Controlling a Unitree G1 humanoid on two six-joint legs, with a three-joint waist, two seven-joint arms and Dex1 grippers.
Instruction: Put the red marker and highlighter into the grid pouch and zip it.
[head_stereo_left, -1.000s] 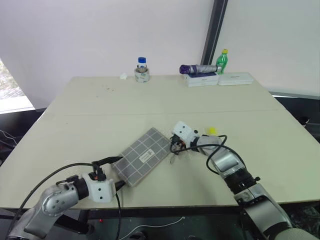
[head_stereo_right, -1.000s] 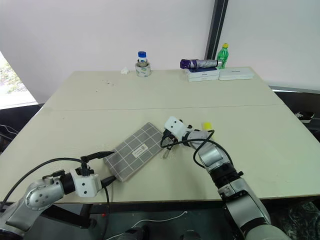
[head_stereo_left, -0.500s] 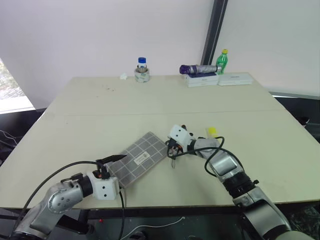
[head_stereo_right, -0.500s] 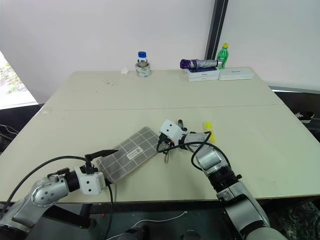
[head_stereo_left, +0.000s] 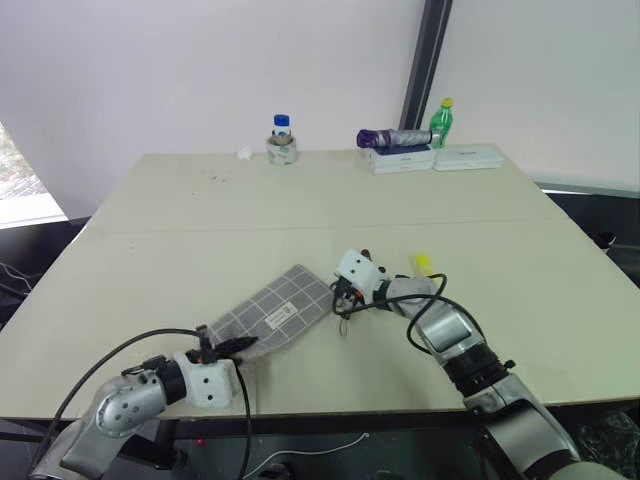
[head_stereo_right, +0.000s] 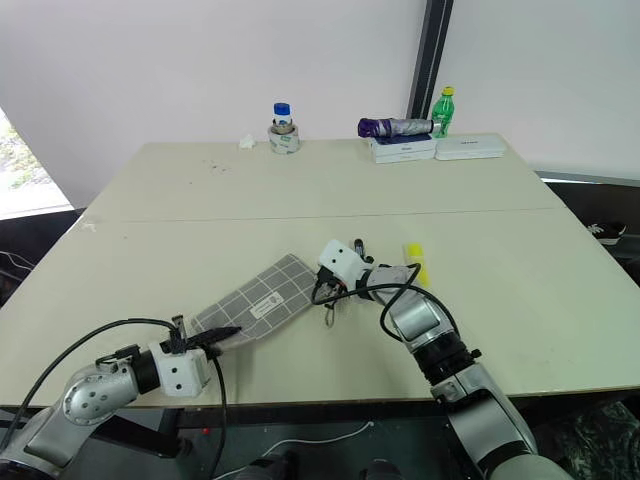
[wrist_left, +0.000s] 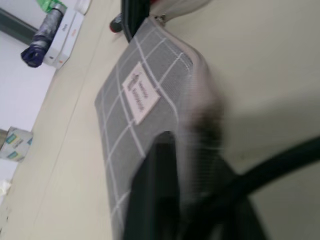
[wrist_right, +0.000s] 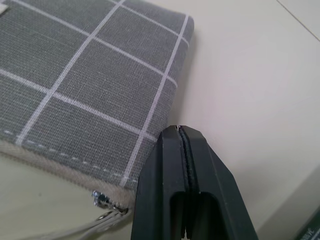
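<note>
1. While the left gripper pinches the near corner of the grid pouch, its fingers clamped on the fabric, the pouch lies stretched on the table between the 2 arms.
2. At the pouch's far end sits the right gripper, fingers pressed together; the right wrist view shows them shut just beside the zipper end, with the pull cord running below. Whether they pinch that cord I cannot tell.
3. Judging by this, the step in hand is readying the pouch for packing: 1 hand anchors the pouch while the other stays by the zipper end.
4. The highlighter lies on the table just beyond the right wrist, outside the pouch, so packing looks unfinished. The red marker cannot be made out with certainty; a dark, red-tipped thing shows near the pouch mouth in the left wrist view.
5. Next the right hand should probably fetch the red marker, while the left keeps its hold.
6. Pose: the left arm lies low at the table's near edge, reaching forward and inward; the right forearm reaches forward, wrist bent toward the pouch.
</note>
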